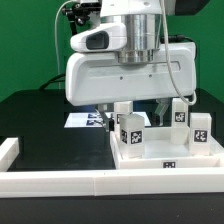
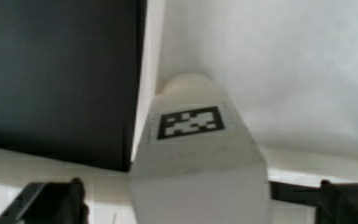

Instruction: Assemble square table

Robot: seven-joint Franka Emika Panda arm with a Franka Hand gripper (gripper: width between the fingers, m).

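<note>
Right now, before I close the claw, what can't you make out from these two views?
- Claw: partly hidden below the arm's white housing in the exterior view; the wrist view shows only dark finger edges, cut off by the frame.
- Leg between them: blurred; contact cannot be told.
- Square table slab: partly hidden by the arm.
- Marker board: mostly hidden, tags too small.

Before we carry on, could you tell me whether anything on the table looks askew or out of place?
Nothing stands out. The legs stand upright on the square slab, tags facing out, and the open fingers straddle one leg without visibly touching it.
</note>
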